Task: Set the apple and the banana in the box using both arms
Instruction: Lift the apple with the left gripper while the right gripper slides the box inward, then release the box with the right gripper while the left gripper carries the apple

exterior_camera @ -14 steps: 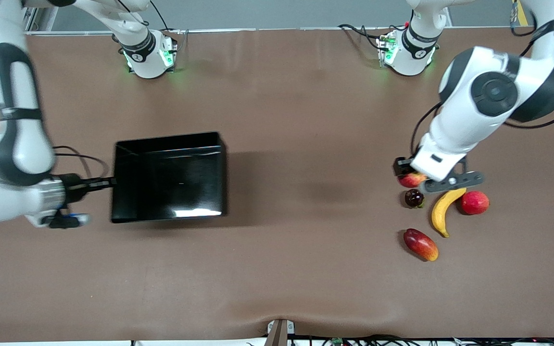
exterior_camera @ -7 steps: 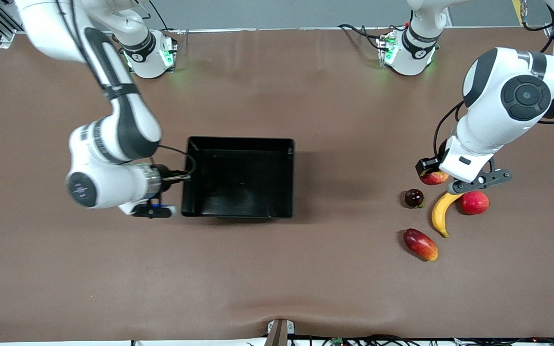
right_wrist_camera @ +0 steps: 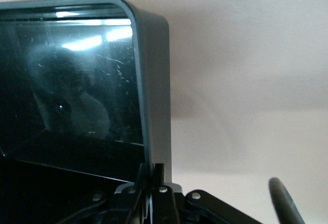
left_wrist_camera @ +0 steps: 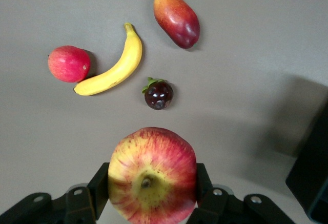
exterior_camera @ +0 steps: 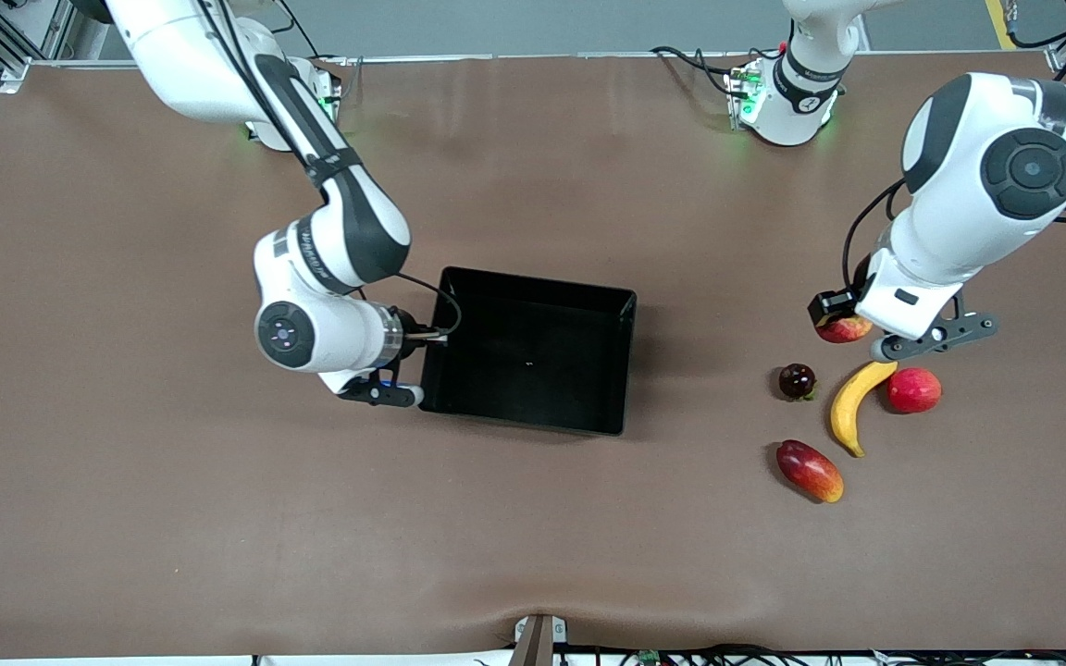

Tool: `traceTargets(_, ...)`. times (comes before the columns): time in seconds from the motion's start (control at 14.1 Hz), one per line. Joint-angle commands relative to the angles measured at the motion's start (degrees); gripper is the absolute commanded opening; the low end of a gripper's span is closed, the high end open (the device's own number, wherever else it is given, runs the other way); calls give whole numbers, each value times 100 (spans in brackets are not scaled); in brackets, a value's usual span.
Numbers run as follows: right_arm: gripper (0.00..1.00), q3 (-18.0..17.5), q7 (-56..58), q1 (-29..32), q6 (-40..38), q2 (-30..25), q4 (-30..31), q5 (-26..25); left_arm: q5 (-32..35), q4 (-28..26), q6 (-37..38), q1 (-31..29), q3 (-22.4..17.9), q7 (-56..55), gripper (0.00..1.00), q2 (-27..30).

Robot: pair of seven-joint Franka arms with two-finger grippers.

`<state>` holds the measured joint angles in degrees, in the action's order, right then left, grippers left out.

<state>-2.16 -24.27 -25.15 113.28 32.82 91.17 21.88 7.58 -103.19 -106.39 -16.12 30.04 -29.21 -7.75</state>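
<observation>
The brown counter carries everything. On it, toward the right arm's end, sits the black box, a shallow glossy tray; the right tool is pressed together on the thin wall of its end that faces the right arm, as the right wrist view shows, with the rim pinched between the fingertips. The box looks light and stiff but slick, so a pinch on one wall may let it swing or slip; it seems to ride tilted, though whether it is lifted clear of the counter is hard to tell.

The left tool hangs over the counter just by the fruit cluster at the left arm's end, pinching the apple across its sides, stem dimple toward the wrist camera. The apple is round, firm and smooth, and a hold across its widest part looks the safest.

The banana lies on the counter, not yet taken. It seems light and firm, best gripped across its middle, where the curve is thickest. Beside it rests a plain red fruit, a dark round fruit and, nearer the front camera, a red-and-orange mango-like fruit.
</observation>
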Motion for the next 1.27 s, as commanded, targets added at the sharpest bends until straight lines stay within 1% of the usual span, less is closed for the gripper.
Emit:
traceTargets(0.0,0,66,-60,-218,221,57,85,194,-152,18,65,-137,19,266,0,116)
traceTargets(0.14,0,66,-121,-315,396,128,85,194,-397,0,65,-181,11,266,0,125)
traceTargets(0.21,0,66,-122,-280,353,120,42,194,-450,-17,74,-207,2,266,0,133)
traceTargets(0.28,69,66,-139,-245,318,94,-11,194,-494,-26,65,-216,11,258,0,134)
traceTargets(0.35,100,84,-122,-262,161,67,-72,90,-573,-35,65,-207,19,214,0,125)
traceTargets(0.42,100,119,-104,-297,-75,-37,-186,-112,-643,-44,30,-190,37,188,0,116)
traceTargets(0.57,100,119,-113,-192,-751,-91,-659,-586,-793,-44,-22,-129,55,135,0,107)
traceTargets(0.71,100,197,-113,18,-1673,-100,-1317,-623,-899,-52,-110,64,116,-145,0,72)
traceTargets(0.85,100,303,-104,308,-2316,-100,-1863,-711,-899,-70,-277,310,256,-671,0,-24)
traceTargets(0.99,100,339,-87,598,-2625,-161,-2242,-755,-846,-105,-513,652,274,-945,0,-173)
traceTargets(1.2,100,426,-69,976,-2907,-302,-2419,-1071,-803,-184,-1084,1215,274,-1498,0,-516)
